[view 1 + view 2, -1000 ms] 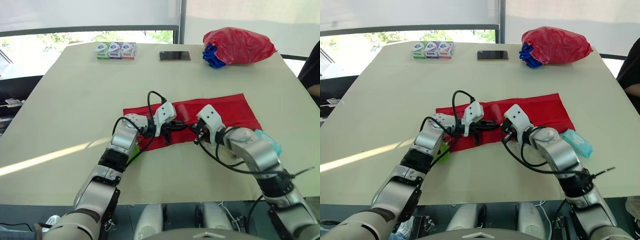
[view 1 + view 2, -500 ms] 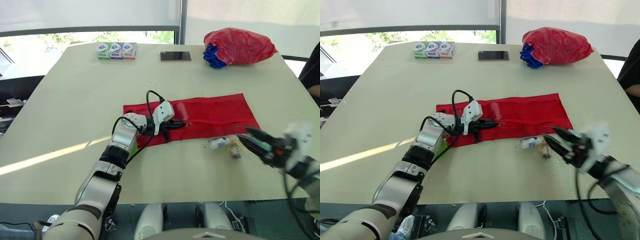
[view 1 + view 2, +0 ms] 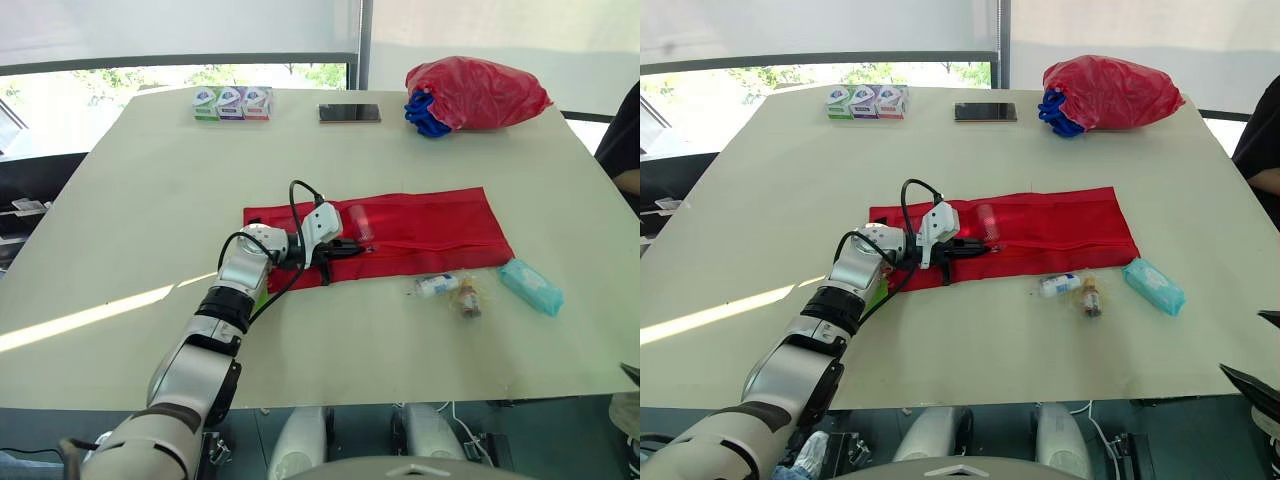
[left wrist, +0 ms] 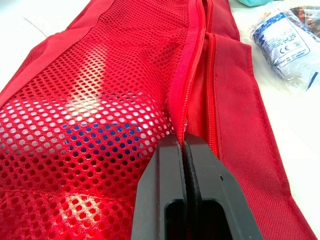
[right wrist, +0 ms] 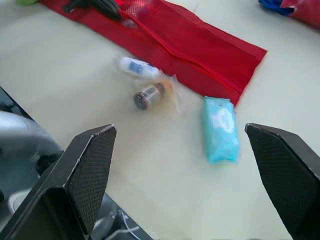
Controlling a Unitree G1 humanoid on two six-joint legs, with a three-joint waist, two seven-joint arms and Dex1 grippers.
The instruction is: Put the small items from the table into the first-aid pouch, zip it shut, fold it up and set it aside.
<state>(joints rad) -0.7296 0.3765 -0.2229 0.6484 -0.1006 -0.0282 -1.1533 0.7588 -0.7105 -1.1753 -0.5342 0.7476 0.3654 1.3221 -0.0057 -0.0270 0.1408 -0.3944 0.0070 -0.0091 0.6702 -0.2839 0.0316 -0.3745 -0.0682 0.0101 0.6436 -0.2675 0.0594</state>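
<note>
Pouch (image 3: 430, 225), red first-aid type, lies flat and unfolded across the middle of the bench (image 3: 150, 200), long side running left to right. Left gripper (image 4: 183, 143) sits on its left half, fingers together and clamped on the mesh edge right at the zip. Zip gapes open beyond the fingertips. Something pale and blue shows through the mesh, can't tell what. Three loose items lie on the bench just off the pouch's near right edge: small white bottle (image 3: 437, 285), brown vial in a clear wrapper (image 3: 467, 300) just beside it, and teal wipes pack (image 3: 531, 286) further right, near the pouch's corner. Right gripper (image 5: 178, 129) hangs off the bench's near right side, fingers wide apart, holding nothing. Far edge has three small boxes (image 3: 232, 102) in a row, a phone (image 3: 350, 112), and a red plastic bag (image 3: 478, 90) with something blue (image 3: 422, 113) at its left end. Person's arm (image 3: 625, 150) is at the right edge.
</note>
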